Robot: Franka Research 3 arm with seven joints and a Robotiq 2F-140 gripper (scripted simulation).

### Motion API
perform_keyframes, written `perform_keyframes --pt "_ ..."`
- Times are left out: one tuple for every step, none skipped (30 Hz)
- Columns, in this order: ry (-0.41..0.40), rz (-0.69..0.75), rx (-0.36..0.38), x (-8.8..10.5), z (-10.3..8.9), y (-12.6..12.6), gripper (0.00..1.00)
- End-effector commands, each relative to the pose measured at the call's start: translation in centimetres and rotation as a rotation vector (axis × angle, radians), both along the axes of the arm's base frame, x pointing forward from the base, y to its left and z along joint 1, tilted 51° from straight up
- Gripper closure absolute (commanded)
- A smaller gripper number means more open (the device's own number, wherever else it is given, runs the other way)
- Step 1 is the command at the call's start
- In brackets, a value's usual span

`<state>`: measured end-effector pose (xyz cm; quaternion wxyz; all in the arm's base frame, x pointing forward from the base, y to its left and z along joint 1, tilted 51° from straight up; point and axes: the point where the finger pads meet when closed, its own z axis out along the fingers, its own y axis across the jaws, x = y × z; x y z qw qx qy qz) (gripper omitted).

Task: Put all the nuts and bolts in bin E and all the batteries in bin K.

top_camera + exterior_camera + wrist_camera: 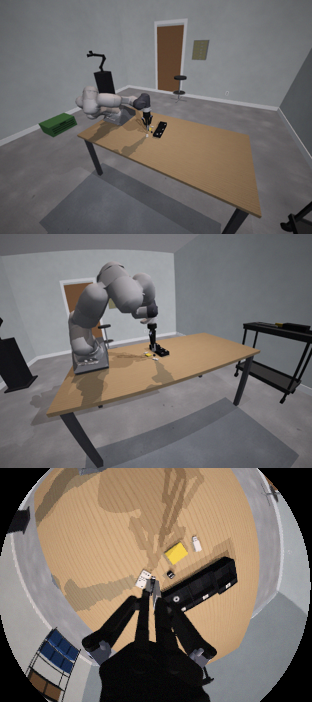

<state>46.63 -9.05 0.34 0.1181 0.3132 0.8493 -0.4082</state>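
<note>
In the wrist view, the tool (147,129) (153,349) (151,585) is nearly closed, any grasp unclear; the black bin row (159,129) (164,352) (200,590) lies rightward, slanting toward upper right.

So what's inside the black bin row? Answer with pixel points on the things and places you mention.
One small light ring-like piece shows in the near compartment of the black bin row (157,132) (165,352) (202,589) in the wrist view. The walls and shadow hide the other floors; I can't tell what's there.
</note>
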Motion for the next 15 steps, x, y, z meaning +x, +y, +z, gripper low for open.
perform_keyframes --pt "-0.022 -0.019 -0.014 0.7 -1.4 1.0 0.97" --pt "-0.022 -0.019 -0.014 1.0 -1.8 1.3 0.97" --pt "-0.022 -0.019 -0.014 1.2 -2.2 1.6 0.97" --pt "-0.022 -0.019 -0.014 1.4 -2.7 2.0 0.97" --pt "-0.022 -0.019 -0.014 1.7 -3.1 2.3 0.97" --pt "-0.022 -0.019 -0.014 1.9 -3.6 2.7 0.97" --pt "-0.022 -0.019 -0.014 2.1 -4.0 3.0 0.97" --pt "-0.022 -0.019 -0.014 2.4 -4.4 3.3 0.97" --pt "-0.022 -0.019 -0.014 2.4 -4.4 3.3 0.97" --pt "-0.022 -0.019 -0.014 2.4 -4.4 3.3 0.97" --pt "-0.022 -0.019 -0.014 2.6 -4.9 3.7 0.97" --pt "-0.022 -0.019 -0.014 2.8 -5.3 4.0 0.97" --pt "-0.022 -0.019 -0.014 3.1 -5.7 4.3 0.97" --pt "-0.022 -0.019 -0.014 3.3 -6.2 4.7 0.97" --pt "-0.022 -0.019 -0.014 3.5 -6.6 5.0 0.97"
